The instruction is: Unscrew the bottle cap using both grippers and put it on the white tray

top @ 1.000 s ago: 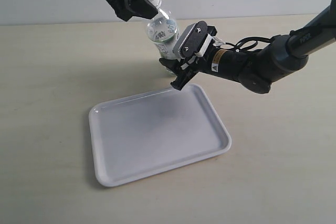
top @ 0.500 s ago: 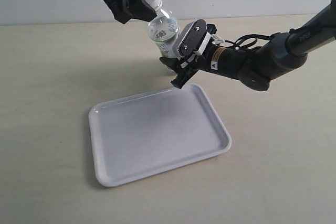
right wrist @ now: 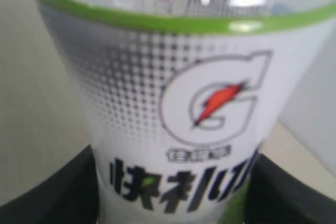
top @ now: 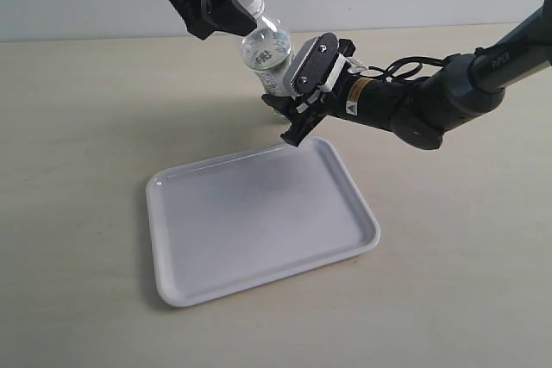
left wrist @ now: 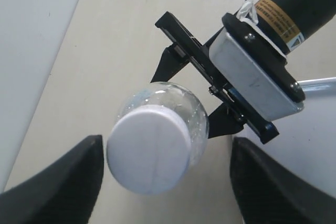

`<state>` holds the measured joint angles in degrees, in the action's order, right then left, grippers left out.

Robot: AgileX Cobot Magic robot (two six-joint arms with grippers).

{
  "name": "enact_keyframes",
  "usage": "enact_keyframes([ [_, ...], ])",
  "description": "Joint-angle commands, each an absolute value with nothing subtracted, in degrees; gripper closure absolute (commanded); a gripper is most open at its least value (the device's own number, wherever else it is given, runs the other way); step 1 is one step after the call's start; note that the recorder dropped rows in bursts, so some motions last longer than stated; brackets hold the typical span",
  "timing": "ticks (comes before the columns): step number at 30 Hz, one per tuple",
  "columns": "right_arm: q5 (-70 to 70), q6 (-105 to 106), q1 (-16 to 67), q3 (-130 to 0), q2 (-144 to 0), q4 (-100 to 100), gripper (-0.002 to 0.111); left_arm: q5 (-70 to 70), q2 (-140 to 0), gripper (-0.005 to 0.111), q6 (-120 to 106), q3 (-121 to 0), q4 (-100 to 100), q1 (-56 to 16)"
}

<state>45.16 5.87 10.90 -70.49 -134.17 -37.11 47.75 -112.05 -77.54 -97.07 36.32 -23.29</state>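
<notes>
The left gripper stands open over the bottle's neck, its 2 fingers straddling the bottle cap. One finger lies just beside the ribbed side and the other is well apart, so neither is seen to press. The cap sits on the bottle, seated on the neck and not yet removed. The bottle's long axis is tilted, with the cap end leaning toward the left arm and the base end low near the table, hidden behind the other arm. The right gripper is clamped on the labelled body, a finger against each side. The left gripper is therefore the nearer to the cap, and closing across the cap's width appears to be the next step. The white tray lies bare just in front of the bottle, its far corner close under the right gripper. This offers open room for setting the cap down.
</notes>
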Motion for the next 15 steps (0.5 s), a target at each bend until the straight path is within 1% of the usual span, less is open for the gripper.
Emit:
enact_keyframes([
  [1,47.16,8.02,10.62,-70.68,-134.03,-35.89,0.108,48.15,-111.74,0.041,-77.46,-97.47,36.9,-23.55],
  [15,47.83,7.38,10.62,-70.68,-134.03,-35.91,0.108,48.16,-111.96,0.041,-77.57,-97.47,36.9,-23.55],
])
